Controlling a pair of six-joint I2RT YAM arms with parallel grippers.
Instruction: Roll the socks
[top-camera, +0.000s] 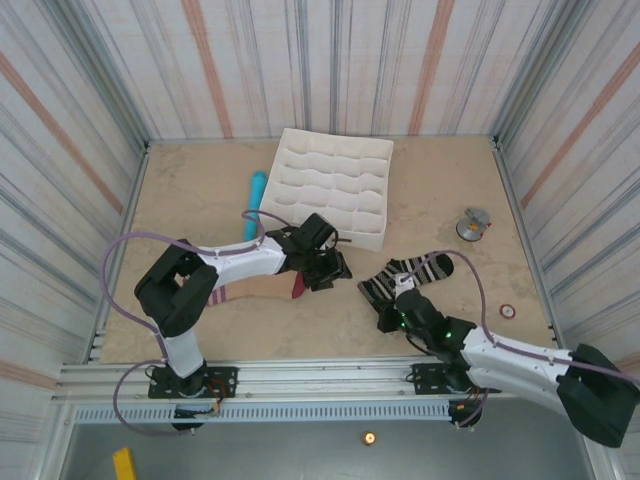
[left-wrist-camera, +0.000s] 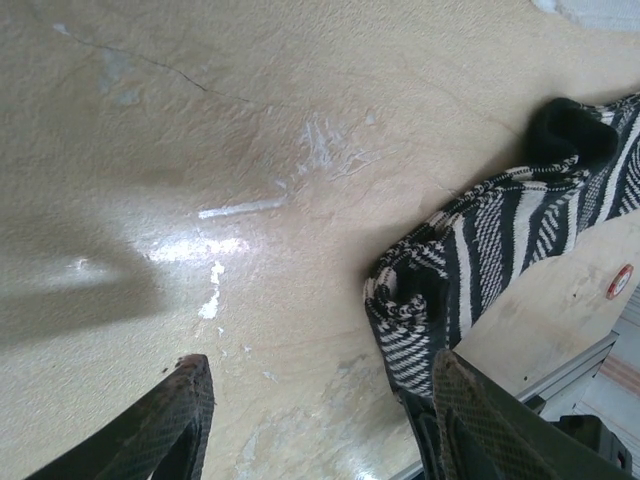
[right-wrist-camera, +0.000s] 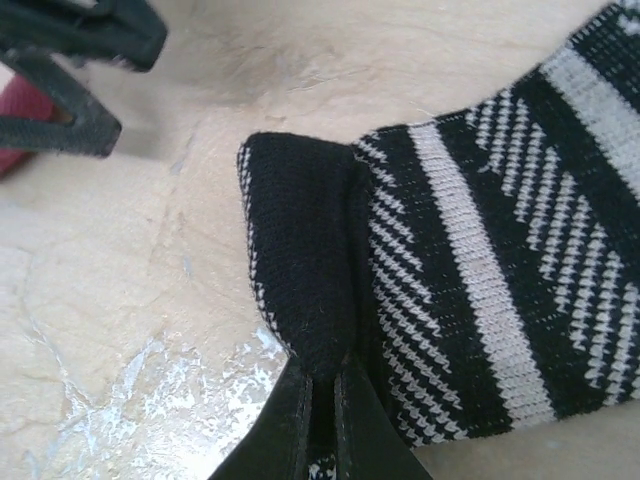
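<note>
The black sock with white stripes (top-camera: 415, 272) lies on the table right of centre. My right gripper (top-camera: 392, 298) is shut on its near black end (right-wrist-camera: 300, 290), the fingers (right-wrist-camera: 350, 430) pressed together over the fabric. The beige sock (top-camera: 262, 288) lies flat under my left arm, its maroon toe (top-camera: 298, 286) pointing right. My left gripper (top-camera: 325, 265) hovers open just past that toe, over bare table, with nothing between its fingers (left-wrist-camera: 180, 420). In the left wrist view the striped sock (left-wrist-camera: 500, 240) lies beside the right finger. The left gripper's fingers (right-wrist-camera: 70, 70) show at the top left of the right wrist view.
A white compartment tray (top-camera: 290, 150) stands at the back centre, with a light-blue cylinder (top-camera: 255, 205) along its left side. A small grey object (top-camera: 472, 224) and a small red ring (top-camera: 508, 311) lie at the right. Striped walls close in the table.
</note>
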